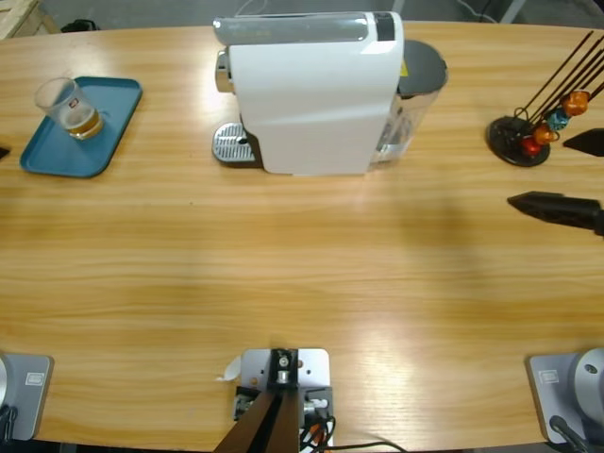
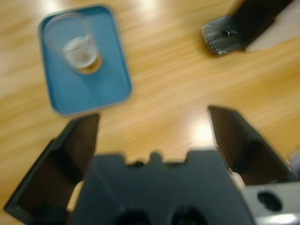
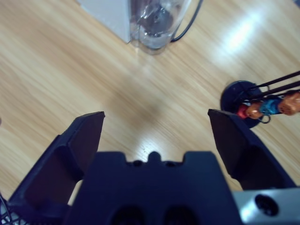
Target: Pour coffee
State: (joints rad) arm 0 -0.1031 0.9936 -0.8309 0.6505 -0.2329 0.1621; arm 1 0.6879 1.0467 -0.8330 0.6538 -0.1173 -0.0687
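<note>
The coffee (image 1: 85, 122) is a little amber liquid in a clear glass tumbler (image 1: 68, 103), which stands upright on a blue tray (image 1: 104, 127) at the table's far left. The left wrist view shows the coffee (image 2: 86, 63) and the tumbler (image 2: 72, 42) on the tray (image 2: 101, 86), ahead and to the left of my left gripper (image 2: 153, 117). That gripper is open, holds nothing, and is well short of the tray. My right gripper (image 1: 538, 171) hovers open and empty over bare wood at the right edge; the right wrist view looks along it (image 3: 155, 116).
A white coffee machine (image 1: 311, 90) stands at the back middle, with a metal drip tray (image 1: 231, 143) on its left and a water tank (image 3: 157, 23) on its right. A black wire capsule rack (image 1: 519, 140) with orange and blue capsules (image 3: 272, 104) is at the back right.
</note>
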